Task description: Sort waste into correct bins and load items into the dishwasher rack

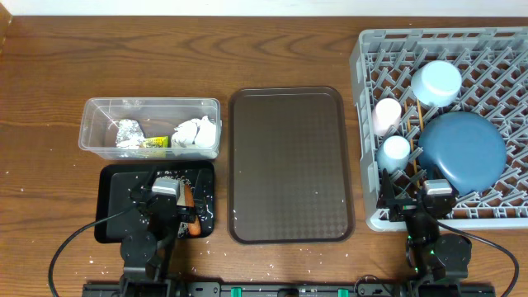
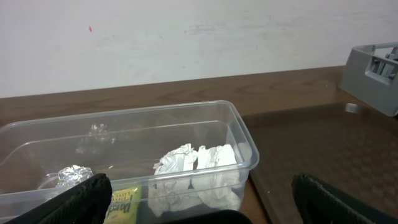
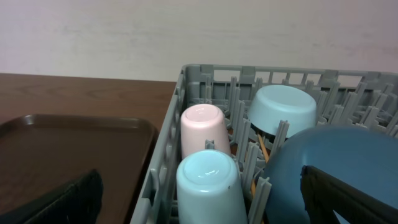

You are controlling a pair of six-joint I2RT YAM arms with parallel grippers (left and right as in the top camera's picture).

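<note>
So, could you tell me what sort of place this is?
Likely a lab mock-up of a dish-clearing station: wooden table, plain wall, grey dishwasher rack, brown serving tray, clear tub holding waste.

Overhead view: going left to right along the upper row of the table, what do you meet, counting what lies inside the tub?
Clear tub holding silvery foil scrap → yellow-green snack wrapper → crumpled white tissue → dark brown serving tray → dishwasher rack.
</note>
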